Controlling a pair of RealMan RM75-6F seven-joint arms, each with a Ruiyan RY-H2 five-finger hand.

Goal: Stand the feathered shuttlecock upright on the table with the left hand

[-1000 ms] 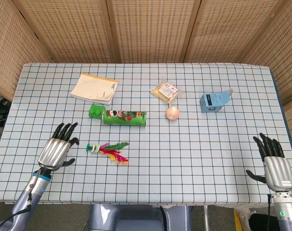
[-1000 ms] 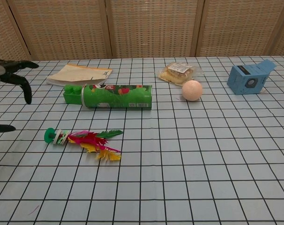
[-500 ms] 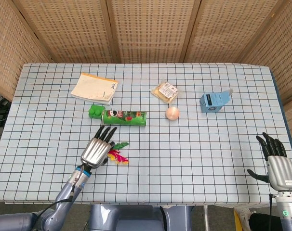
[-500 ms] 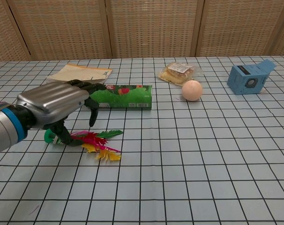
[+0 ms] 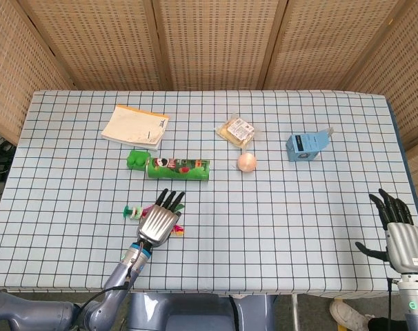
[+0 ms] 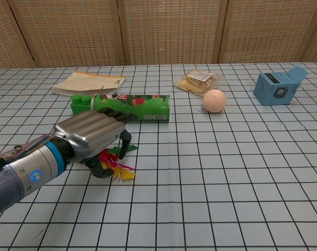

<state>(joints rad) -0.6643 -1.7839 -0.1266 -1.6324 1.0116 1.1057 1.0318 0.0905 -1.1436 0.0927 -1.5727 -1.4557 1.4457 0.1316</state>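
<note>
Shuttlecock (image 5: 134,212) lies under left hand's (image 5: 158,222) curled fingers (image 6: 125,140), perhaps touching.

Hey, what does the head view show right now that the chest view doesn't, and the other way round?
Only the head view shows the right hand, open at the table's near right edge, and the shuttlecock's green base poking out left of the left hand.

Only the chest view shows the left hand's fingers curled down over the feathers.

Both show the booklet, green can, wrapped snack, ball and blue box.
</note>
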